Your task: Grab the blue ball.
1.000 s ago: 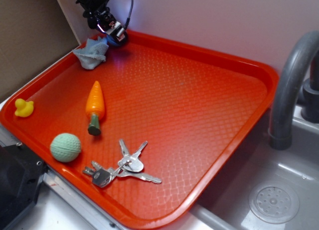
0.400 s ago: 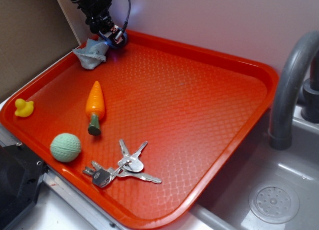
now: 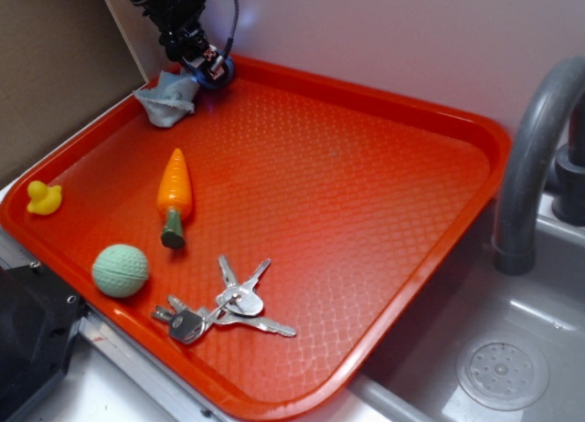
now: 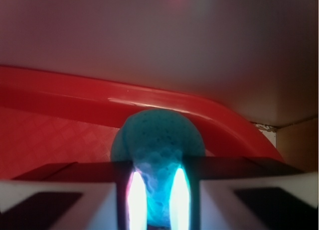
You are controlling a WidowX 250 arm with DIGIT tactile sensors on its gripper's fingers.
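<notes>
Since a second ago the arm has come down slightly at the back left corner of the tray and has hardly moved in the last fraction of a second; everything else on the tray lies as it did. In the exterior view, the gripper [image 3: 208, 68] reaches down from the top left into the far corner of the orange tray [image 3: 402, 111], and the blue ball [image 3: 219, 73] shows only as a small dark blue patch right at its tip, close to the tray's raised back rim. A crumpled grey cloth [image 3: 169, 97] lies just beside the gripper, to the left. Nearer the camera, a toy carrot [image 3: 174, 195] lies on the tray with its green end pointing forward, a pale green ball [image 3: 120, 270] sits near the front left edge, and a bunch of keys [image 3: 224, 305] lies just right of that ball. A small yellow duck [image 3: 43, 197] rests on the tray's left rim. To the right of the tray are a grey faucet [image 3: 530, 157] and a sink [image 3: 503, 372] with a round drain. In the wrist view, the blue ball [image 4: 158, 140] fills the centre, its textured surface set between the two fingers [image 4: 134, 195], which are brightly lit on their inner faces. The jaws stand narrow, pressed against the ball on both sides, so the pincer is gripping it. Behind the ball the tray's red rim [image 4: 75, 93] curves round the corner, with the pale wall [image 4: 159, 36] above.
</notes>
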